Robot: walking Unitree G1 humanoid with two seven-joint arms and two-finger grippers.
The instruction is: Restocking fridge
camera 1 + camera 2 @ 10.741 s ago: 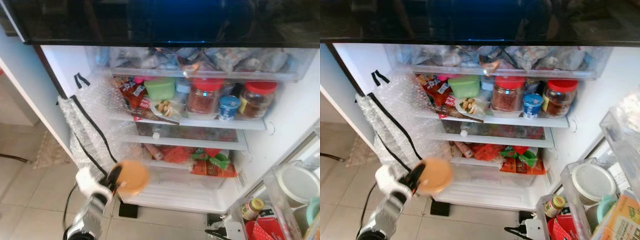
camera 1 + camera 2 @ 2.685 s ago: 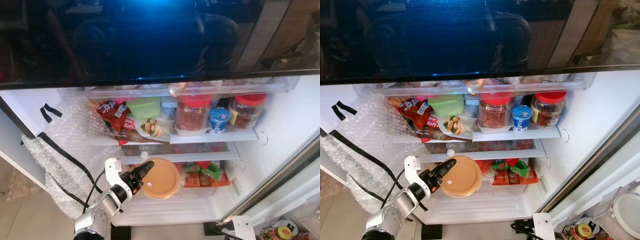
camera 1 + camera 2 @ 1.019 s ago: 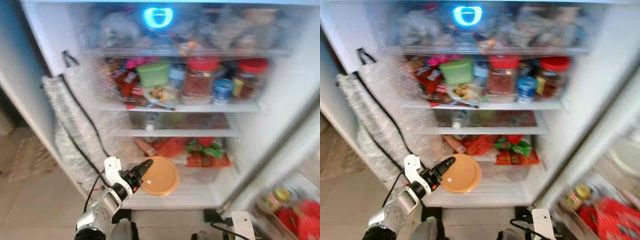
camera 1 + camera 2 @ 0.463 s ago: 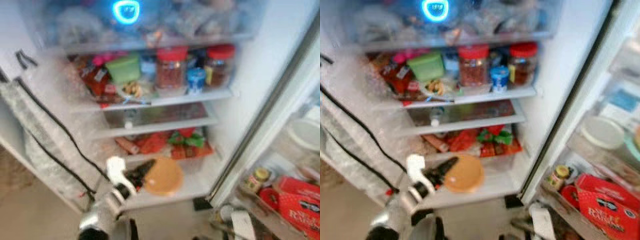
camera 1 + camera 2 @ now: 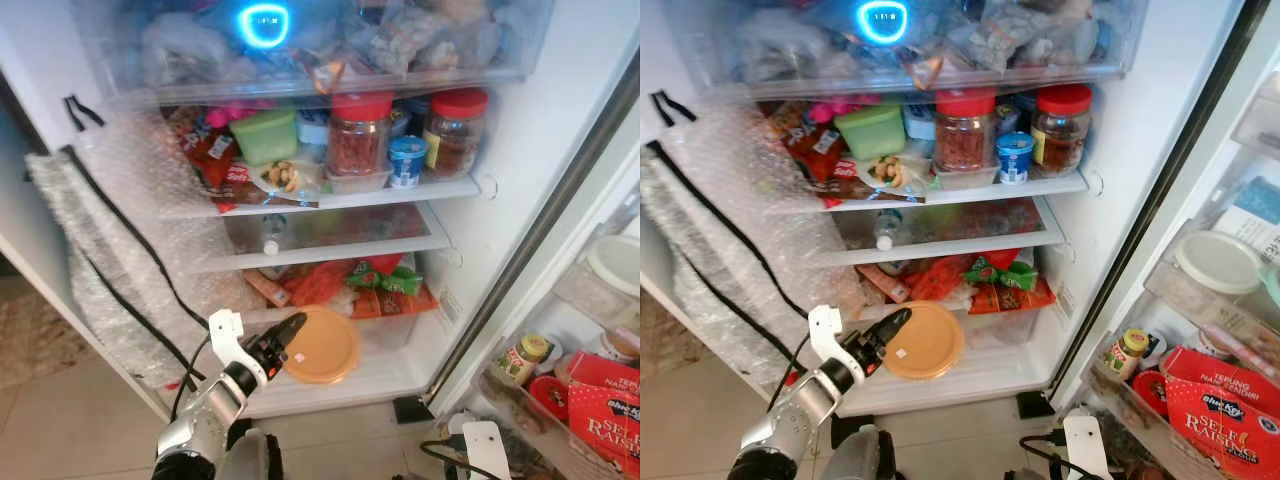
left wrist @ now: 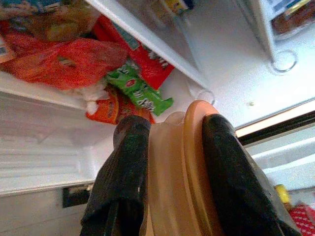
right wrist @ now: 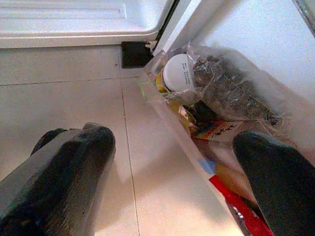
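Fridge [image 5: 560, 120]: stands open, its white cabinet packed on some shelves, a blue ring light glowing at the top edge of the upper drawer.
Bubble wrap [image 5: 120, 260]: a sheet with black tape lines hangs along the fridge's left wall and spills past its left front edge.
Door bins [image 5: 1200, 330]: at the right, they hold a red carton, a white-lidded tub and a small yellow-capped jar.
Middle shelf [image 5: 330, 200]: a green box, two red-lidded jars and a blue-topped cup stand along it, with snack packets at its left end.
Lower shelf [image 5: 985, 285]: red and green food packets are heaped at its back.
Orange-lidded container [image 5: 320, 345]: round and shallow, it is held just above the front edge of the fridge's bottom ledge, in front of the packets.
Left gripper [image 6: 174, 162]: reaching up from the lower left, its two black fingers [image 6: 125, 162] are clamped on the container, one on each side of the lid's rim.
Right gripper [image 7: 182, 172]: hangs low over the tiled floor beside the bottom door bin, its fingers spread wide with nothing between them.
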